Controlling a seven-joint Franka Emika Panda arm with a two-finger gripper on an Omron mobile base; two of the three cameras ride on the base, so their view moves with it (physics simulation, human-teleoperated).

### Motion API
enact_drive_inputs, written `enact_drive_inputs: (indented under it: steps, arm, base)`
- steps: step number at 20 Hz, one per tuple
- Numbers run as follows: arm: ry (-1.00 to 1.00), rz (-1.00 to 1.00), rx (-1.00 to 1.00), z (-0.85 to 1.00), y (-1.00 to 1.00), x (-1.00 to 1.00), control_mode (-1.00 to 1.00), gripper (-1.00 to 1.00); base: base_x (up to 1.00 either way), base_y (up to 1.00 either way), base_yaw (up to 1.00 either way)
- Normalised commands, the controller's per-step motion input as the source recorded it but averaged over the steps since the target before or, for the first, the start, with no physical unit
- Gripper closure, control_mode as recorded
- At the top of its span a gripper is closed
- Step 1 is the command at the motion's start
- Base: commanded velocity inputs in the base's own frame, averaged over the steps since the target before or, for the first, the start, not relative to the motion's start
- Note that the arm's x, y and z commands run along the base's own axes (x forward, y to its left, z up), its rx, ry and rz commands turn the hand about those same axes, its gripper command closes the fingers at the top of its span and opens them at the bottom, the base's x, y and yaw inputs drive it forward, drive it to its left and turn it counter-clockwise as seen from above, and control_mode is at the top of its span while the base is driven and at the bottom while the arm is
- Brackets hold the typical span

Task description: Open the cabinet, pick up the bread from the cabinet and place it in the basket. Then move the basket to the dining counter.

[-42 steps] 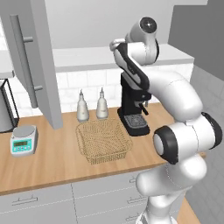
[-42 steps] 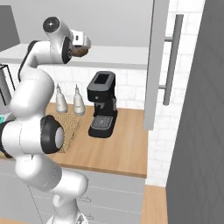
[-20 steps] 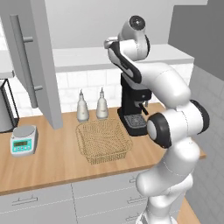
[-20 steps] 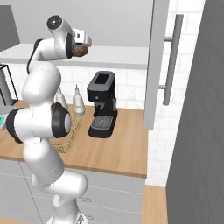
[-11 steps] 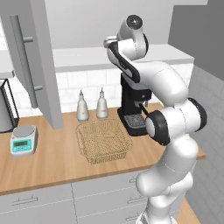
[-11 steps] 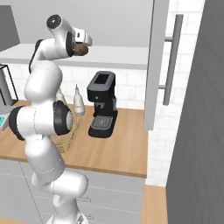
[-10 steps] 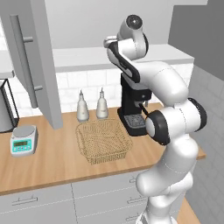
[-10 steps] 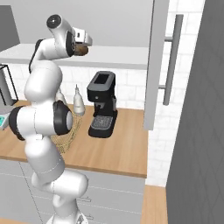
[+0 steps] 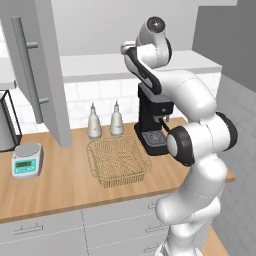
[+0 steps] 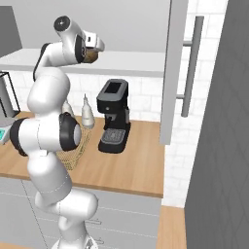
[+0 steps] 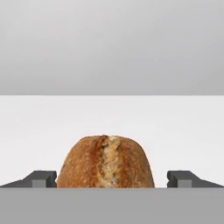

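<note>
The cabinet stands open, its left door (image 9: 42, 70) and right door (image 10: 180, 63) swung outward. On its pale shelf (image 11: 52, 127) rests the bread (image 11: 105, 162), a small brown loaf with a split crust, also seen as the brown lump (image 10: 90, 56). My gripper (image 11: 112, 181) reaches in at shelf height and is open, one fingertip (image 11: 43, 178) close by each side of the loaf, with a small gap on the right. The tan mesh basket (image 9: 117, 161) sits below on the tiled-back counter, holding nothing. The dining counter is out of view.
A black coffee machine (image 9: 152, 122) stands right of the basket, and two bottles (image 9: 105, 120) behind it. A small scale (image 9: 26, 164) lies at the counter's left. Grey drawers (image 9: 45, 227) run under the wood counter (image 9: 60, 185). A tall grey wall (image 10: 219, 146) bounds the right.
Between two and one second ago the arm's upper links swung and rose. Since then it has barely moved. The bread has stayed in place on the shelf.
</note>
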Motion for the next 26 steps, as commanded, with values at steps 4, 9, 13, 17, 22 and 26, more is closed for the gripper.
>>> enact_drive_inputs:
  steps: [4,9,13,17,22,26]
  arm:
    - [0.00,0.00,0.00,-0.12,0.01,0.00,-1.00,-1.00]
    - [0.00,0.00,0.03,-0.26,0.00,0.00,-1.00,-1.00]
    - [0.00,0.00,0.03,-0.61,0.01,0.05,-1.00,1.00]
    - [-0.04,0.01,0.08,-0.21,0.00,0.02,-1.00,1.00]
    - [-0.08,0.00,0.15,0.14,0.00,-0.45,-1.00,1.00]
    - [0.01,0.00,0.07,0.55,0.00,-1.00,-1.00,1.00]
  base:
    - [0.00,0.00,0.00]
    - [0.00,0.00,0.00]
    - [0.00,0.00,0.00]
    - [0.00,0.00,0.00]
    - [0.00,0.00,0.00]
    - [0.00,0.00,0.00]
